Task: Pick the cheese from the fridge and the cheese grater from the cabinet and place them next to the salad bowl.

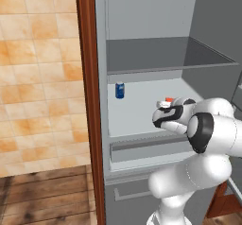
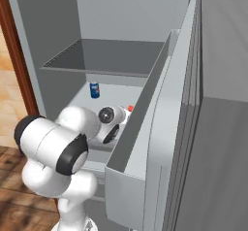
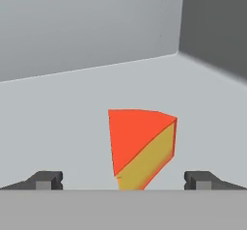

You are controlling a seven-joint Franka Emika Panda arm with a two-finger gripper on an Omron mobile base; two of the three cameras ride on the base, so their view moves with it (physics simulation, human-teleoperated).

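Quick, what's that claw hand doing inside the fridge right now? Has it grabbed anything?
Gripper: open, holding nothing. Its fingers stand wide apart on either side of the cheese, which sits on the fridge shelf, not yet grasped.

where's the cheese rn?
On the fridge shelf, right of the blue can; in the hand view the cheese sits between the open fingers.

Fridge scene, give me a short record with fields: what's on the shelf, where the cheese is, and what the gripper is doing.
fridge: door open, arm reaching inside
cheese: on the fridge shelf, between the fingertips in the hand view, not gripped
blue can: upright at the back left of the same shelf
gripper: open, jaws either side of the cheese
upper shelf: nothing seen on it
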